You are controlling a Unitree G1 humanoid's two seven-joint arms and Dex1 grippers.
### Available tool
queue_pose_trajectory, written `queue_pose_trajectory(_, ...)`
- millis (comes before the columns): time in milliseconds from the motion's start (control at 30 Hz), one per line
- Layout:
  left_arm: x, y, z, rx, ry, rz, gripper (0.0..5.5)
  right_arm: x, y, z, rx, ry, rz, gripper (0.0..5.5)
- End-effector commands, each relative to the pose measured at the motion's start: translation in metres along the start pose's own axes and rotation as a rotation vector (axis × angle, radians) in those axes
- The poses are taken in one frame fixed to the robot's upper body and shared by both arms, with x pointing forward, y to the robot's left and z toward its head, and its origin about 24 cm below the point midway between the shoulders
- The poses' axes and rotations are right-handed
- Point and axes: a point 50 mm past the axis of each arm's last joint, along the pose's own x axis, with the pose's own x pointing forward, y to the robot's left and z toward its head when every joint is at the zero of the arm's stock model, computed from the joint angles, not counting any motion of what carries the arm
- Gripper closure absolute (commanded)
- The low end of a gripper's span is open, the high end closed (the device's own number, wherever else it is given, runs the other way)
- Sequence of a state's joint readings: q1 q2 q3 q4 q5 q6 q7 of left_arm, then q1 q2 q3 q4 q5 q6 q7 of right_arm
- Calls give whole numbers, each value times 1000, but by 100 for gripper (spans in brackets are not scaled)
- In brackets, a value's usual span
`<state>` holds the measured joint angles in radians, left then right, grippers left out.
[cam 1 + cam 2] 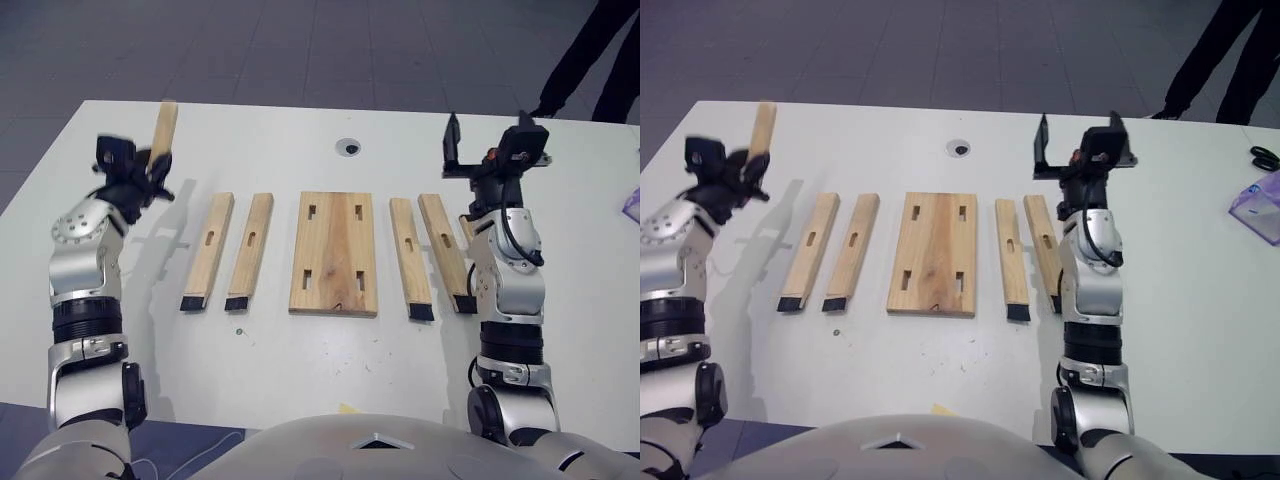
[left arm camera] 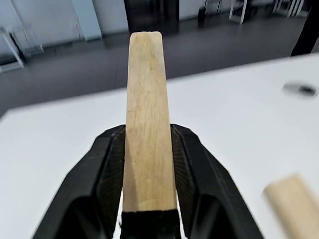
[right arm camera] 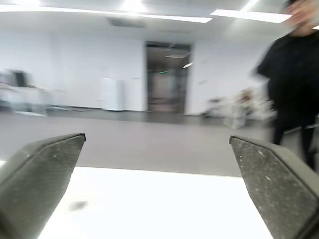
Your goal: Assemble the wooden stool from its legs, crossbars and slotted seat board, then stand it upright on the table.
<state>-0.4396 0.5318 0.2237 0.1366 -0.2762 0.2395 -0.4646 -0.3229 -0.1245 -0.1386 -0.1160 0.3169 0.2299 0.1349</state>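
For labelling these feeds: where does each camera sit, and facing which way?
Left eye: head, facing down over the table; both arms show.
Right eye: same head, shares the seat board and legs.
Left wrist: looks along the left gripper, shut on a wooden bar.
Right wrist: looks out through the open right gripper, across the table.

Crossbar (image 2: 146,99) base hidden in left hand (image 2: 148,133)

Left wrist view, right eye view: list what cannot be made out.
Left wrist view: the left gripper hides the lower end of the crossbar.
Left wrist view: a wooden piece is blurred and cut off at the edge.
Right eye view: the right arm covers the near end of the outermost leg.
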Motion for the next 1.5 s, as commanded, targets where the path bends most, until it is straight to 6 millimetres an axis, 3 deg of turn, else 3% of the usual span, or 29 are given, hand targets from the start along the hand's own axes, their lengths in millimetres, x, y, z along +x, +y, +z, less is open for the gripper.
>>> queue_pose_trajectory(33, 11, -40, 21, 6, -93, -176, 419, 0, 41, 20, 383, 28, 345, 10)
queue_pose_trajectory(133, 10, -63, 13, 19, -71, -295, 419, -4, 55, 29, 532, 26, 480, 10)
queue_pose_trajectory(267, 6, -93, 15, -1, -81, -464, 419, -5, 63, 27, 590, 58, 518, 10)
queue_pose_trajectory(367, 6, -103, 10, 23, -67, -519, 419, -4, 69, 26, 645, 67, 548, 10)
queue_pose_trajectory(533, 4, -110, 8, -1, -60, -543, 419, 7, 77, 1, 618, 160, 484, 10)
queue_pose_trajectory(733, 1, -118, 7, 4, -62, -577, 419, 16, 95, -14, 719, 200, 430, 10)
queue_pose_trajectory(1100, -2, -122, 3, 0, -47, -590, 419, 17, 100, -14, 1050, 223, 373, 196)
queue_pose_trajectory(1500, -3, -130, 4, 5, -52, -624, 419, 19, 115, -24, 1017, 350, 421, 391)
